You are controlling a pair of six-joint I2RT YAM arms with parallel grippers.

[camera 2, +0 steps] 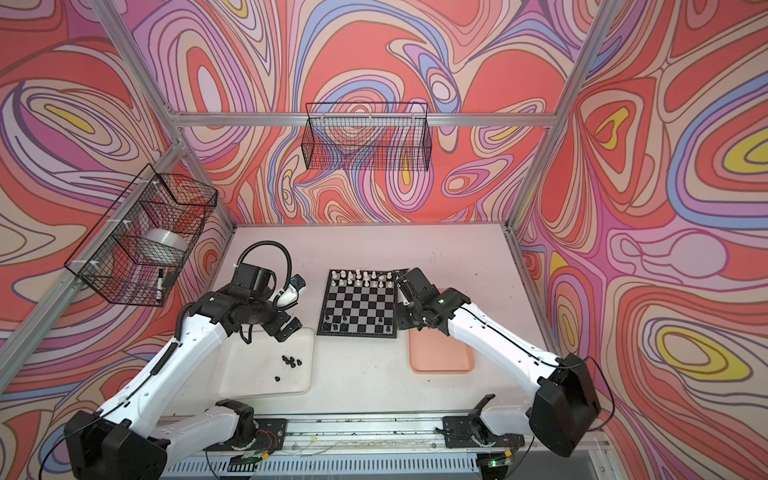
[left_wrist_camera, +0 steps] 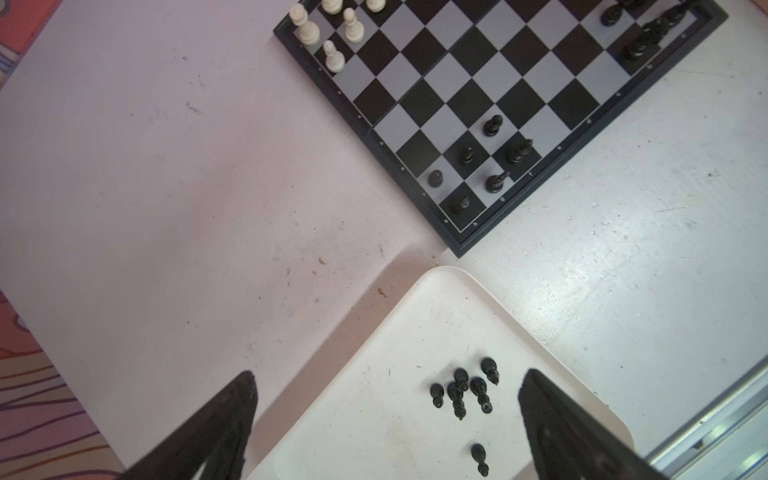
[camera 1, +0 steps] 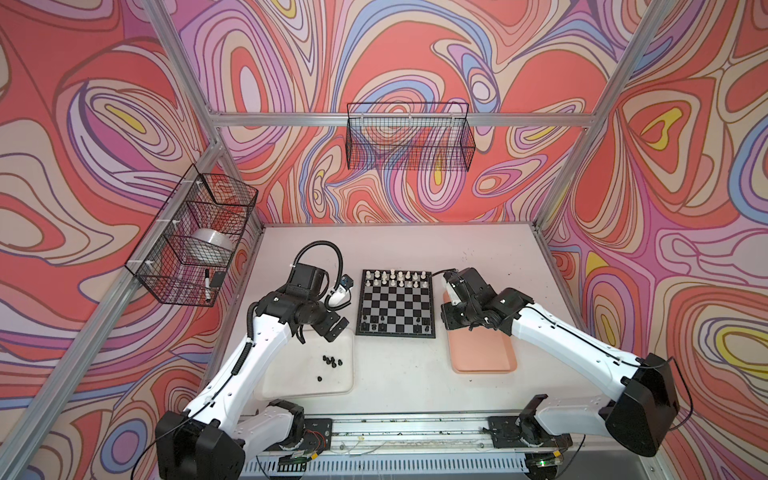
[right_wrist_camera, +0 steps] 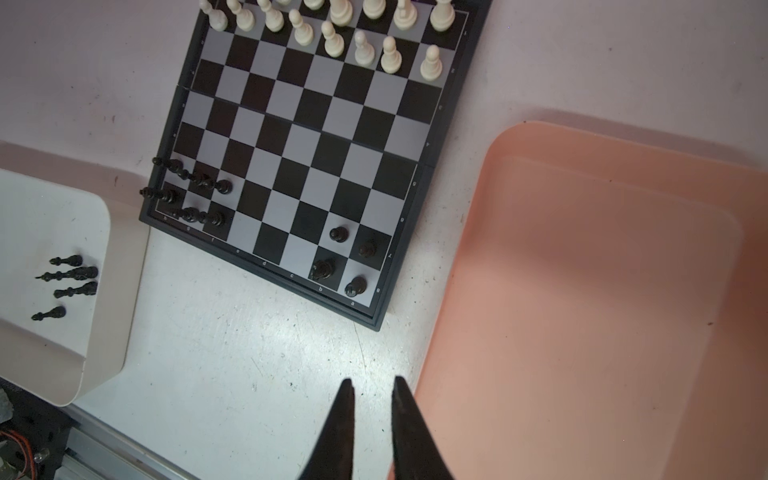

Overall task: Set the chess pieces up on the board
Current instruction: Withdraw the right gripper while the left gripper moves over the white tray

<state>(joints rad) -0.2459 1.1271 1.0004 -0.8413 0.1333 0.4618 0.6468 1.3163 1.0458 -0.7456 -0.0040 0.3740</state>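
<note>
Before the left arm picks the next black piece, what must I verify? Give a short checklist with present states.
1. Left gripper open and empty: ok.
2. Black chess pieces waiting in white tray: ok.
3. Clustered ones separated enough for fingers: not ok, some touch.
4. Lone piece apart from cluster: ok.
5. Free squares on chessboard's black side: ok.
6. Right gripper clear of chessboard, empty: ok.

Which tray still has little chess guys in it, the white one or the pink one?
The white tray: black pieces sit on it, a small cluster and one apart. The pink tray shows none.
</note>
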